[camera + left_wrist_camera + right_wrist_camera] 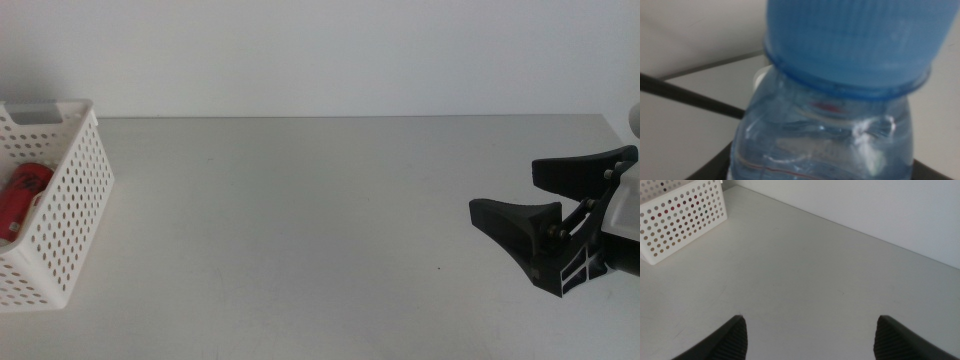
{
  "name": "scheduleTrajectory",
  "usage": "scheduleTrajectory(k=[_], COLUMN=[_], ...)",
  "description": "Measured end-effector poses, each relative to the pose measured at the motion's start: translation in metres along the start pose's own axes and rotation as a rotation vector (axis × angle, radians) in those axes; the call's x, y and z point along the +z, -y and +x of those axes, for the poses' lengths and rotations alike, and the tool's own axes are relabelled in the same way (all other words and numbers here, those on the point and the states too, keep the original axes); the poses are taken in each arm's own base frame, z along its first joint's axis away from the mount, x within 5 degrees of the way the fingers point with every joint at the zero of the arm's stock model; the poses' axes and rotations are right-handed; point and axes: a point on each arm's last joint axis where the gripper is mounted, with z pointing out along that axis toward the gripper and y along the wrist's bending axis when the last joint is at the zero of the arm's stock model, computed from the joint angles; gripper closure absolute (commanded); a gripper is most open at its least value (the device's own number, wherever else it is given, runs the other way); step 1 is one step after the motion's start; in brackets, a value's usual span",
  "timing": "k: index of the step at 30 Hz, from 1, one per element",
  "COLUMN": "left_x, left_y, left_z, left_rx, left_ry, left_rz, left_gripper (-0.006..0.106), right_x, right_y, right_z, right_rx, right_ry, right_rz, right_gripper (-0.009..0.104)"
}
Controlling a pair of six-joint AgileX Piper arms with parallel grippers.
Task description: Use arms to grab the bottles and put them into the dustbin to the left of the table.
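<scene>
The large, plain, matte light-grey tabletop point(330, 230) runs back to a bare white wall, the two meeting in a straight seam. The surface is smooth and evenly lit, with only a tiny dark speck toward the right side.

At the left edge of the table stands the white rectangular plastic basket point(70, 215), its sides punched with rows of round holes and a handle slot cut in the upper rim. Inside it lies the slim red can point(22, 195), tilted on its side against the near wall; red patches also show through the perforations from the right wrist camera.

The right arm's black wedge-shaped gripper point(545, 195) hangs over the right side of the table, well apart from the basket, its two jaws spread wide with nothing between them. From its own camera the jaw tips frame bare tabletop, with the basket far off in the corner.

The left arm does not show in the overhead view. Its wrist camera is filled by the small clear water bottle with the ribbed blue cap point(840, 100), very close and blurred, a dark jaw edge at each lower side of it. The left gripper point(822, 172) appears clamped on the bottle, though the contact itself is hidden.
</scene>
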Motion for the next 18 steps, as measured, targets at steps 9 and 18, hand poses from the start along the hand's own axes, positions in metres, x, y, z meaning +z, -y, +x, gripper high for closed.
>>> scheduleTrajectory(k=[9, 18], left_x=[0.067, 0.15], left_y=[-0.012, 0.007], left_z=[0.021, 0.045], left_rx=[-0.068, -0.126], left_ry=[-0.196, -0.381], left_rz=[0.075, 0.149], left_gripper=[0.102, 0.102], right_x=[0.0, 0.0], right_y=[0.0, 0.0], right_z=[0.0, 0.0], right_rx=[0.0, 0.0], right_ry=[0.0, 0.0], right_rz=[0.0, 0.0], right_gripper=[0.031, 0.031])
